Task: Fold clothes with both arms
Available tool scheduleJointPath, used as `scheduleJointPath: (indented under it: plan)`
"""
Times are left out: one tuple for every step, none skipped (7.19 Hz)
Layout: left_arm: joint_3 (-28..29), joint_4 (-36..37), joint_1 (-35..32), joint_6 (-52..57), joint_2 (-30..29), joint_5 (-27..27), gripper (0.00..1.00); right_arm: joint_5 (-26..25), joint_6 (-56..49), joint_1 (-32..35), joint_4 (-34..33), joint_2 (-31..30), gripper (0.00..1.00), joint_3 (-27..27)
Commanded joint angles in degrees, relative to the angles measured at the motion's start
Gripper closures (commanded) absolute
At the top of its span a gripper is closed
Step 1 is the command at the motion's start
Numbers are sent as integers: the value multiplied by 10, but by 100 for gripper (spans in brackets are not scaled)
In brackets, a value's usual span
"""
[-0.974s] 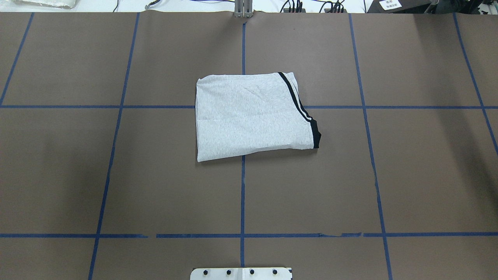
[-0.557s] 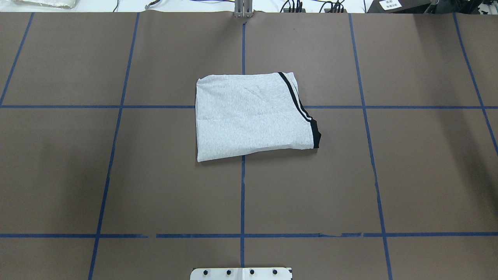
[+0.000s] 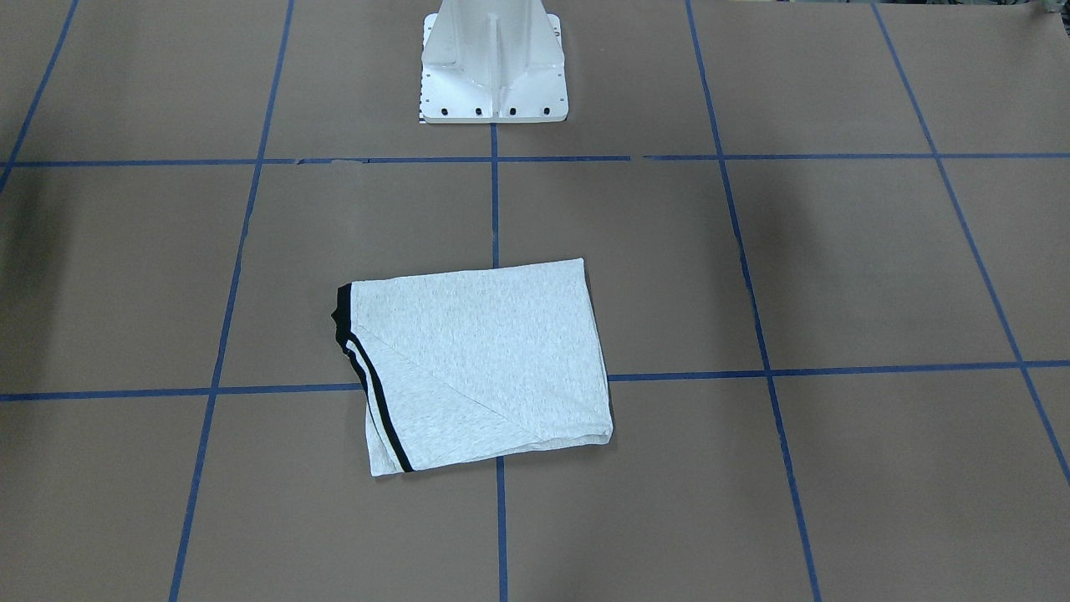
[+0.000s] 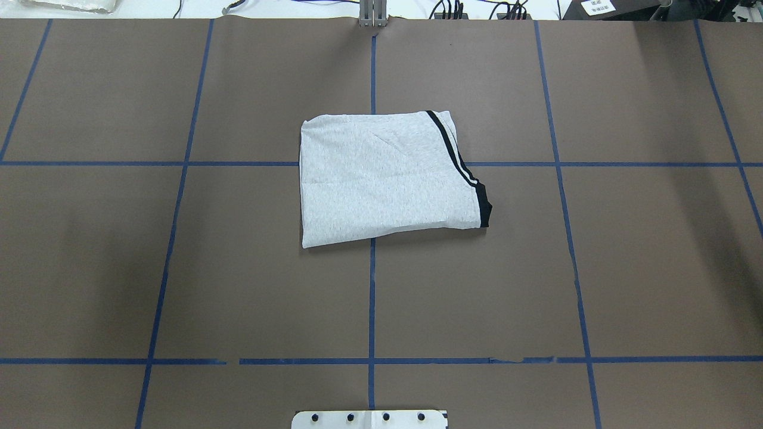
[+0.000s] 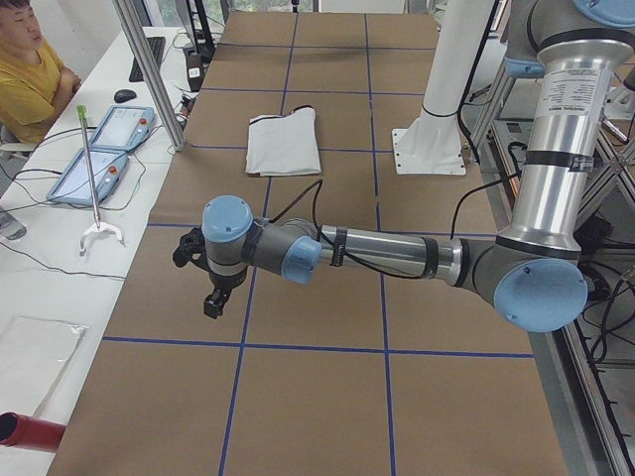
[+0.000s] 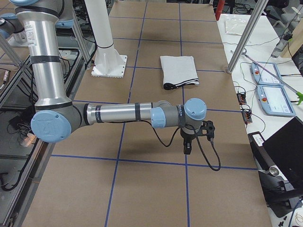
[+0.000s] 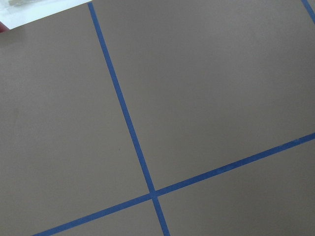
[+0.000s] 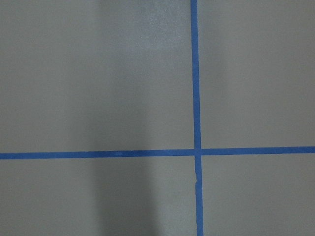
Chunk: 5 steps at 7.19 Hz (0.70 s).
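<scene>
Start at your left. The left arm is stretched out well above the counter, well off to the side of the shirt. It shows only in the side view, so I cannot tell whether the left jaws are released or clenched. Nothing hangs from them that I can make out. Its wrist camera gives you only bare brown surface and a crossing of blue tape.

In the middle lies the shirt, flat on the counter and touched by nothing. It straddles the centre tape line, just where the cross line meets it. It is folded down to a compact, roughly rectangular packet with the grey back outward and no print showing. The black-and-cream stripe runs down its right side, and a bit of black collar shows at the near right corner. The near edge slants, so the packet is not quite square.

On your right, the right arm mirrors the other, reaching out well above the counter and well apart from the shirt. Again only a side view shows it, so I cannot tell how the right jaws stand. Its wrist camera also shows just counter and tape.

My reading is that the folding is finished or nearly so, with both arms parked clear. If you want a further fold, both arms must travel in to the centre. Each should pinch a corner on one short side, taking every layer so the packet does not open. Otherwise, only that slanted near edge wants squaring.
</scene>
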Motion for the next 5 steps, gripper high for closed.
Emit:
scheduleJointPath:
  plan:
    - [0,0,0,0,-2,0,0,1,1,0,1,0,0,2]
    - [0,0,0,0,-2,0,0,-1,1,1,1,0,0,2]
    - [0,0,0,0,-2,0,0,-4,0,1,2,-2,0,2]
    - [0,0,0,0,-2,0,0,0,1,0,3,-6,0,2]
    - [0,0,0,0,-2,0,0,0,2,0,4,-7,0,2]
